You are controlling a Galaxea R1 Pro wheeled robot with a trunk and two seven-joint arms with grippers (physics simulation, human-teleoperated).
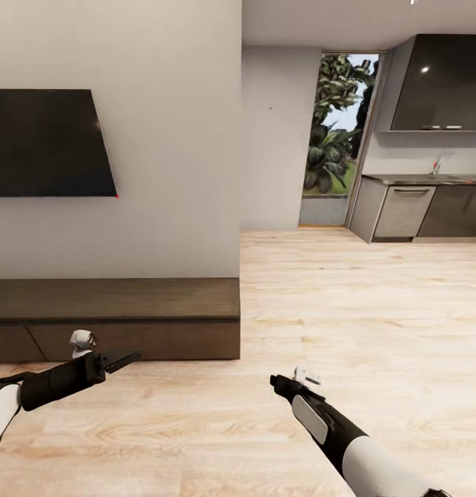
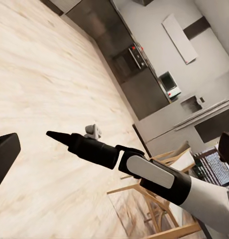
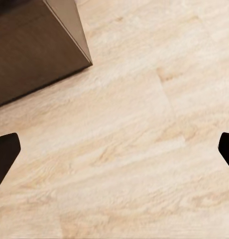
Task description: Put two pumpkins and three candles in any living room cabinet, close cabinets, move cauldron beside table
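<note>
Below the dark screen [image 1: 48, 143], cabinet [image 1: 113, 317] long, low, dark brown, shut

Pale wood floor [image 1: 348, 310], white wall [image 1: 162, 138] with dark screen [image 1: 44, 141], grey kitchen units [image 1: 424, 207] beyond.

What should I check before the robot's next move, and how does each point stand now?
1. Cabinet shut: ok, its visible fronts sit flush.
2. Left gripper free: ok, open and holding nothing.
3. Right gripper free: ok, open, with only floor between its fingers.
4. Both arms apart from the cabinet: ok, they hang over the floor in front of it.
5. Whereabouts of pumpkins, candles and cauldron: cannot tell.
</note>
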